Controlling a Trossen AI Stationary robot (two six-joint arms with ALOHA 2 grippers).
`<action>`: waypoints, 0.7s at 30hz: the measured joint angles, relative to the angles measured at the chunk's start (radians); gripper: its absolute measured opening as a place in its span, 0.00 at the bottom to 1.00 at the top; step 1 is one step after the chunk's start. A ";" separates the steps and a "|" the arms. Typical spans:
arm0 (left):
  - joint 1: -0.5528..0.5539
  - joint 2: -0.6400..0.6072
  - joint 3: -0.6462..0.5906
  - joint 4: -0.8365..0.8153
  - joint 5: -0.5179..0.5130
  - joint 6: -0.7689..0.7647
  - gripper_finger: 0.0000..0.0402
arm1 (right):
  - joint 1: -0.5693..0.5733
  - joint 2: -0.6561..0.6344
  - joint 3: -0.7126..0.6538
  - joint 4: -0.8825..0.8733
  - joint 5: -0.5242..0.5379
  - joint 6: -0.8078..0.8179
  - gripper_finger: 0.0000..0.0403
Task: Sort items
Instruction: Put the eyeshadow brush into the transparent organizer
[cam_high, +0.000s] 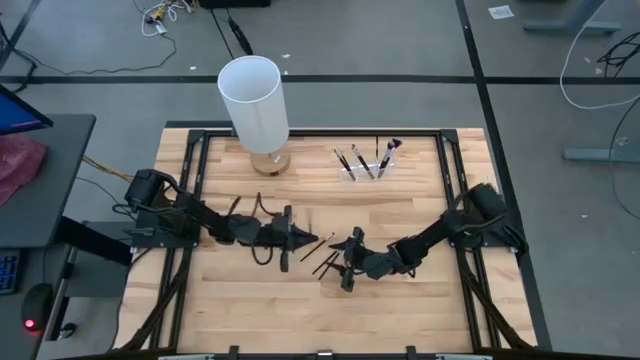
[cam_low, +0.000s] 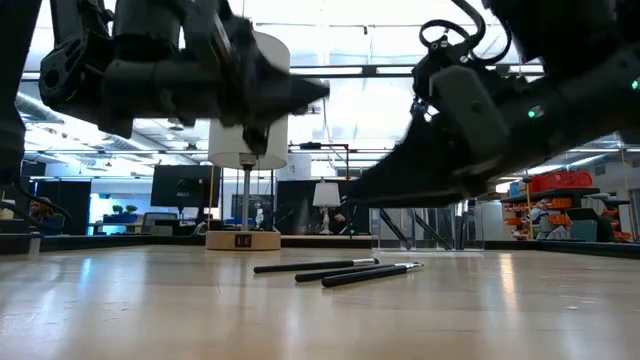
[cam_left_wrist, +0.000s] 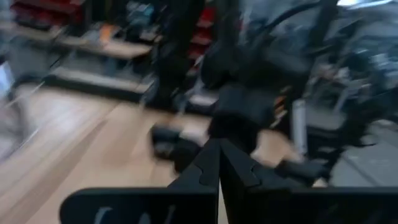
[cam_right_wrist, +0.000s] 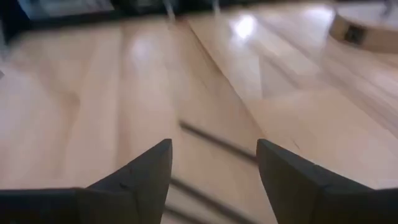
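Three thin dark sticks (cam_high: 322, 255) lie flat on the wooden table near its middle; the low view shows these sticks (cam_low: 335, 269) side by side. Several more brushes (cam_high: 365, 160) stand upright in the small clear holder (cam_high: 366, 172) at the far side. My left gripper (cam_high: 303, 238) is shut and empty, and hangs well above the table just left of the sticks; its closed fingers (cam_left_wrist: 211, 163) show in the left wrist view. My right gripper (cam_right_wrist: 214, 144) is open above the sticks, reaching in from the right, with one stick (cam_right_wrist: 214, 140) lying on the wood between its fingers.
A tall white cylinder (cam_high: 253, 98) stands on a round wooden base (cam_high: 268, 160) at the far left of the table. Bare wood lies toward the near edge (cam_high: 330, 320). A black frame (cam_high: 450, 200) borders the table on both sides.
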 joint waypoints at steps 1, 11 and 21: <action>0.000 0.000 0.001 0.027 0.017 0.008 0.01 | -0.006 0.026 0.000 0.069 0.000 -0.025 0.58; -0.003 0.000 0.001 -0.030 0.009 0.012 0.01 | -0.035 0.034 0.000 0.114 0.004 -0.064 0.58; 0.016 0.000 0.001 -0.355 -0.281 -0.014 0.04 | 0.007 -0.191 0.000 -0.234 0.007 -0.029 0.58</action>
